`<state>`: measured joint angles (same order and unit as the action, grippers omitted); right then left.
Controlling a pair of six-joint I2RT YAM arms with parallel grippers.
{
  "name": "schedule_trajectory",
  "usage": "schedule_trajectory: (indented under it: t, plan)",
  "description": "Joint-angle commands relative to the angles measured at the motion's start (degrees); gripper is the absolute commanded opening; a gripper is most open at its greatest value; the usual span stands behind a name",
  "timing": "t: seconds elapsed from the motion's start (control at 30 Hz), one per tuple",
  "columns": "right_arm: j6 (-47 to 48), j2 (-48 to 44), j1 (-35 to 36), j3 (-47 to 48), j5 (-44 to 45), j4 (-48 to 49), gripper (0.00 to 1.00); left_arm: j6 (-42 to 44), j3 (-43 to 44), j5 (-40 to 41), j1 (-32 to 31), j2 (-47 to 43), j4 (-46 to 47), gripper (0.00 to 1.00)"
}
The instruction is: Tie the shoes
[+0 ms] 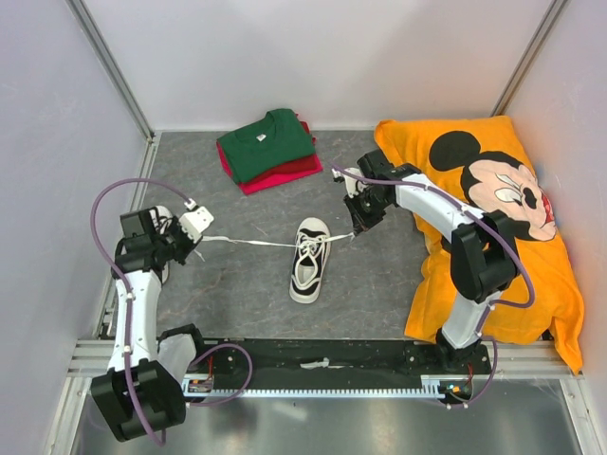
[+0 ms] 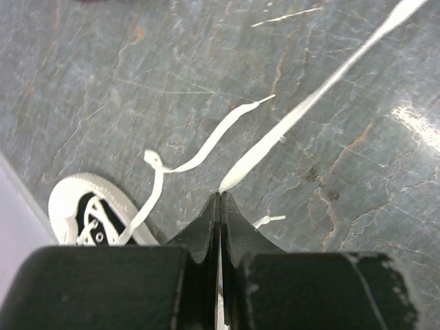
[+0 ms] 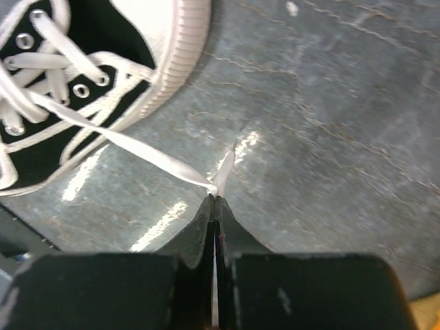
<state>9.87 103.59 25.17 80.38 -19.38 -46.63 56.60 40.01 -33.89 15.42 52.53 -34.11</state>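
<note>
1. At the far left of the surface [image 1: 242, 299], close beside the left arm, one sneaker [image 2: 86, 210] is seen lying, with a loose lace [image 2: 206, 144] curled on the grey top next to it.
2. Just right of that, the left gripper [image 2: 220, 201] is pressed together on the end of a long white lace [image 1: 251, 243], which is stretched in a straight line toward the middle.
3. At the centre, the other sneaker [image 1: 308, 261] is set on its sole, toe turned away from the arm bases and well apart from the first. Behind it, a folded green shirt [image 1: 266, 142] is stacked on a red shirt [image 1: 285, 175].
4. Right of the sneaker, the right gripper [image 3: 214, 201] is clamped on that shoe's second lace [image 3: 137, 148], which is led out from the eyelets.
5. Along the right side, an orange Mickey Mouse cloth [image 1: 474, 284] is spread beneath the right arm.
</note>
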Motion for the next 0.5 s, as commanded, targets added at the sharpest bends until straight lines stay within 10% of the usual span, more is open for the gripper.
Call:
schedule_trajectory:
  t: [0.0, 0.47]
  plan:
    - [-0.9, -3.66, 0.06, -1.8, 7.94, 3.47, 0.0, -1.4, 1.73, -4.51, 5.48, -1.47, 1.59, 0.01]
    - [-2.04, -2.78, 1.02, 0.21, 8.06, 9.1, 0.0, 15.63, 7.97, -26.3, 7.09, -4.8, -17.2, 0.02]
